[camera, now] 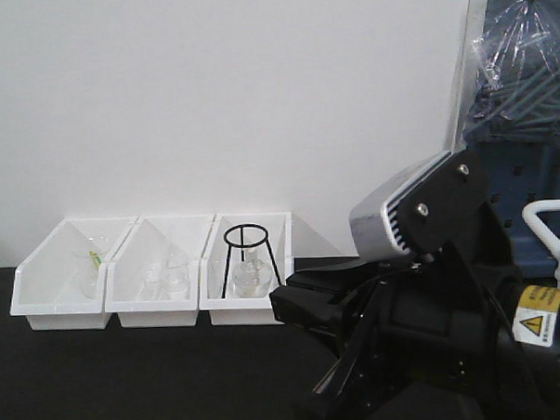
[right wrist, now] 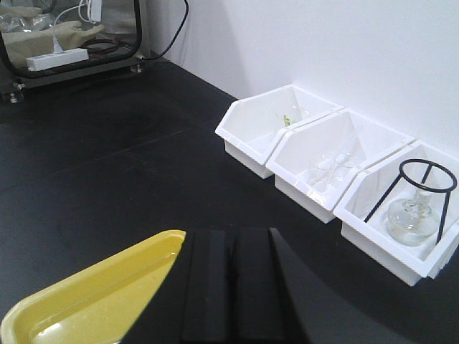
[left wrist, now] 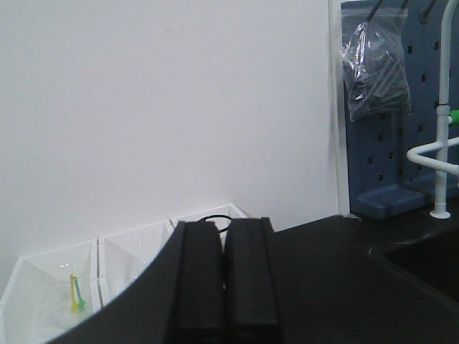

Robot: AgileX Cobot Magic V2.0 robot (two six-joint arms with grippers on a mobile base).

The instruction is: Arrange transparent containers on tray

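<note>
Three white bins (right wrist: 337, 165) line the wall at the 12 o'clock edge of the black bench (right wrist: 107, 165), with bare bench open in front of them. The transparent containers (right wrist: 326, 170) sit inside the bins, a round flask (right wrist: 407, 218) under a black wire tripod (right wrist: 419, 190) in the right-hand one. The yellow tray (right wrist: 86, 304) shows its rim at 7 o'clock in the right wrist view, well apart from the bins. The left gripper (left wrist: 225, 279) and right gripper (right wrist: 231, 287) each have fingers pressed together, holding nothing. A yellow warning label (camera: 538, 326) on the right arm is too small to read
</note>
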